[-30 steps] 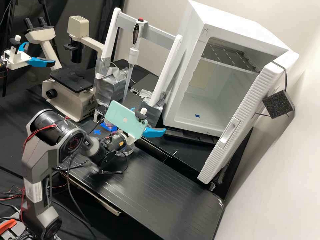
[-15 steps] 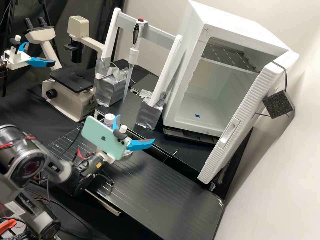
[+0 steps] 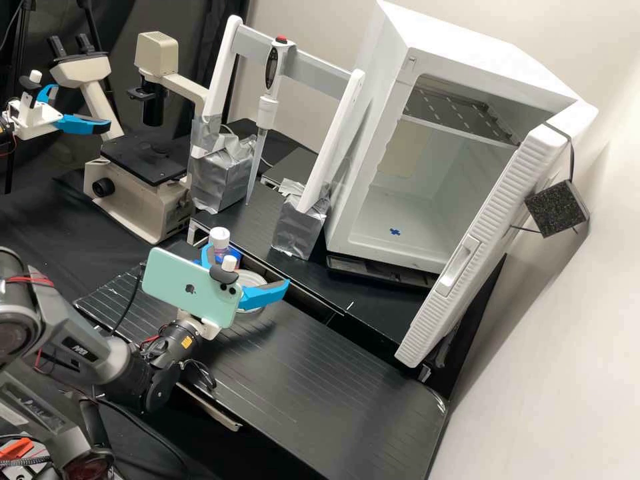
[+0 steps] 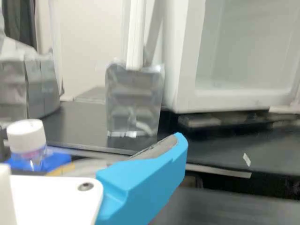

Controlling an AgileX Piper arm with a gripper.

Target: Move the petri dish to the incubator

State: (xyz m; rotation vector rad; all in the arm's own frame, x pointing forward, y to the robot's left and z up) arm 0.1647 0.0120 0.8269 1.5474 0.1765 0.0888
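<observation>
"Claw spread, pinching nothing. Why there?"

"Likely lining up on the dish: clear, round, shallow, on the counter near the bottle."

"Blue base under that?"

"Probably keeps it from tipping. White screw cap."

"Incubator door open?"

"Presumably so the dish goes straight in. Smooth white body, ribbed door."

"Silver wraps?"

"Crinkled, boxy, around the white frame's feet. Maybe ballast, so it stands steady with that pipette."

Arm dark grey, rounded joints. Red wires, black cable, small yellow label by the wrist. Gripper: white plate, one round screw; bright blue curved fingers, rough grey pads.
</observation>
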